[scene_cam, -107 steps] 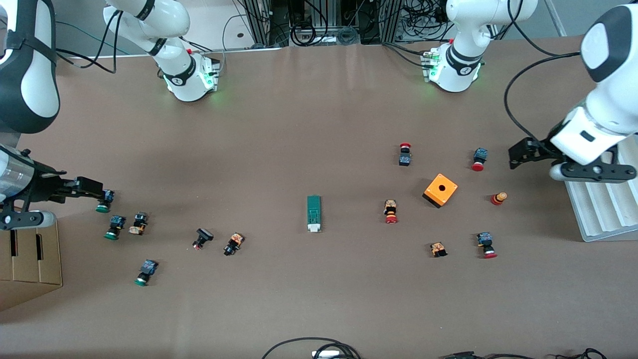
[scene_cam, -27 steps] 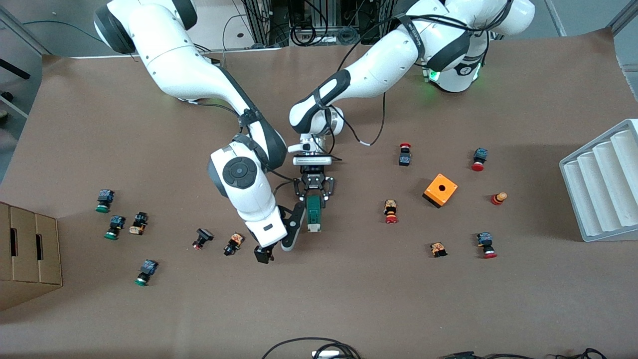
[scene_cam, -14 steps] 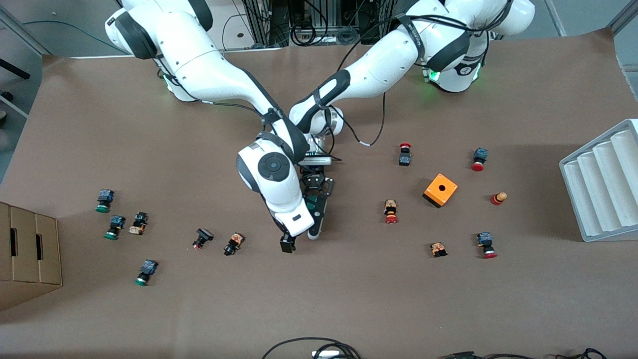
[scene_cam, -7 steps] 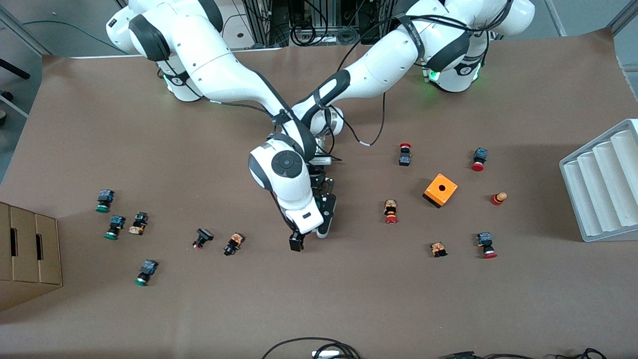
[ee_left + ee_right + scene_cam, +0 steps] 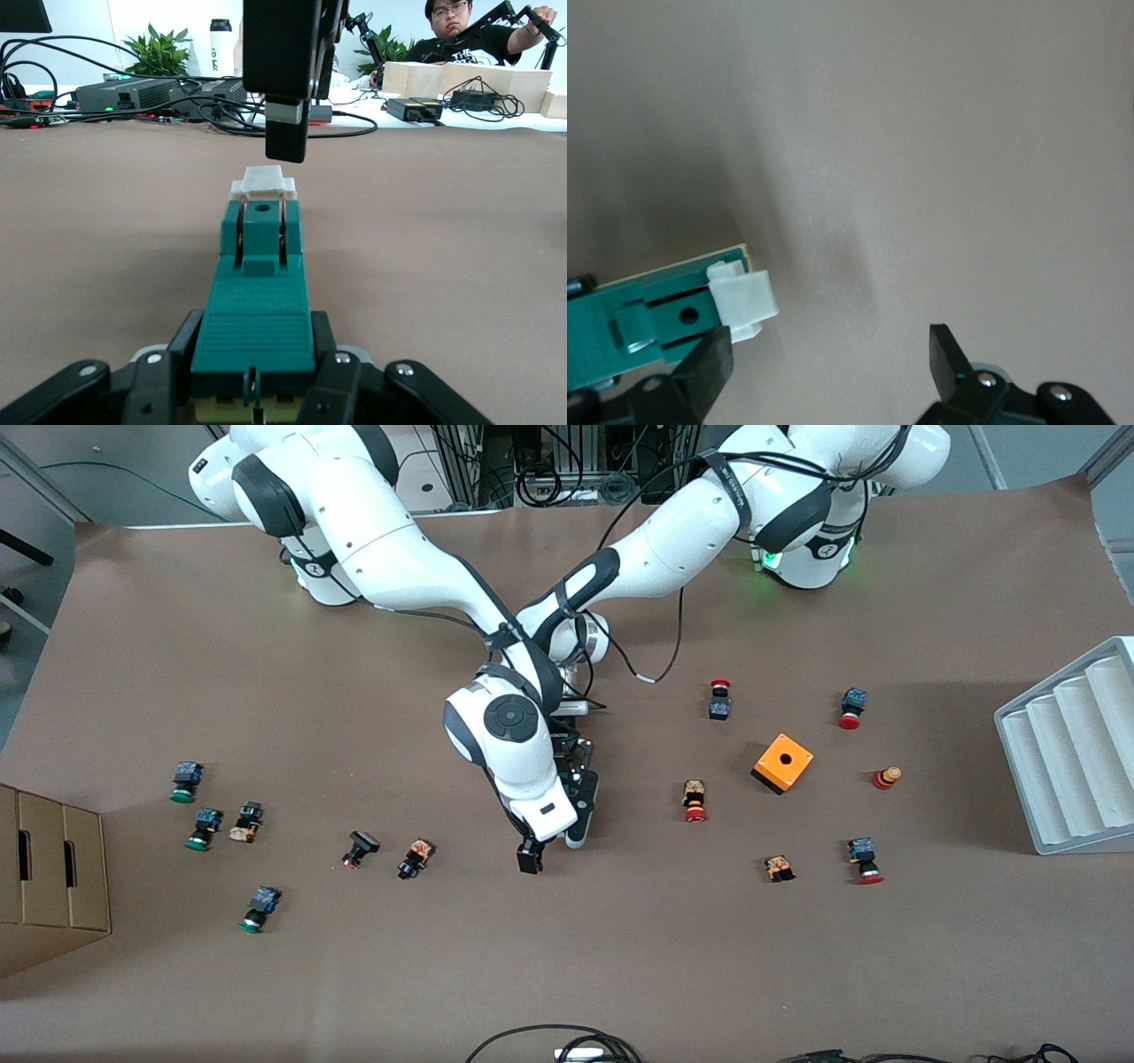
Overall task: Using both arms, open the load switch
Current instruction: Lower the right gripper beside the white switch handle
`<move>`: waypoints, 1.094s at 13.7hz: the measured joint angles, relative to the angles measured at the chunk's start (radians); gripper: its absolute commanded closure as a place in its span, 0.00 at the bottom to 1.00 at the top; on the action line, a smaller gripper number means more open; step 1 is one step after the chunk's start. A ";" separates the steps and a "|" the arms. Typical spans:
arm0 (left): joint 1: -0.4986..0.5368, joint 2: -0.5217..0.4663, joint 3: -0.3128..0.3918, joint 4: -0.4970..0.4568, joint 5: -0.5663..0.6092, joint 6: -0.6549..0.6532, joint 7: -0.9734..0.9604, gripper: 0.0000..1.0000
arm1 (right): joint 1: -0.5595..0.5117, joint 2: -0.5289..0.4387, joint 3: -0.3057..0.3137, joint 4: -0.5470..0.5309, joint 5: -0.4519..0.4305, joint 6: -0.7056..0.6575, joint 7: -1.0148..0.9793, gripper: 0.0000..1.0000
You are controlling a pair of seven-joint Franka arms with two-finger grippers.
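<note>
I see the wide brown tabletop (image 5: 620, 957) first. On it, at the left arm's end, stands a grey ribbed plastic rack (image 5: 1067, 748), and at the right arm's end a brown cardboard box (image 5: 49, 877).

Both white robot arms with black joint bands reach to the middle of the tabletop, and the right arm (image 5: 416, 576) crosses over the left arm (image 5: 673, 558) there.

The left claw (image 5: 252, 390) is down at the tabletop and is closed on one end of the load switch (image 5: 261, 292), a narrow green rectangular block with a white piece at its free end. The switch lies flat in the middle of the tabletop; in the front view the right arm hides it.

The right claw (image 5: 833, 363) hangs just over the white end of the switch, with its two black fingers (image 5: 704, 367) spread wide and nothing between them.

Toward the left arm's end sits an orange square box with a round hole (image 5: 783, 763). Small red-capped push-buttons (image 5: 695, 801) lie around it, and small green-capped push-buttons (image 5: 204, 828) lie toward the right arm's end.
</note>
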 measured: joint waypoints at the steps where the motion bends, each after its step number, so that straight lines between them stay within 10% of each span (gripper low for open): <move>1: -0.003 0.001 0.000 0.000 0.000 -0.007 0.000 0.44 | 0.001 0.003 0.000 0.001 0.000 0.000 0.000 0.01; 15: -0.009 0.008 0.000 0.000 0.000 -0.032 0.000 0.44 | 0.011 0.021 0.000 0.005 0.001 0.000 0.000 0.00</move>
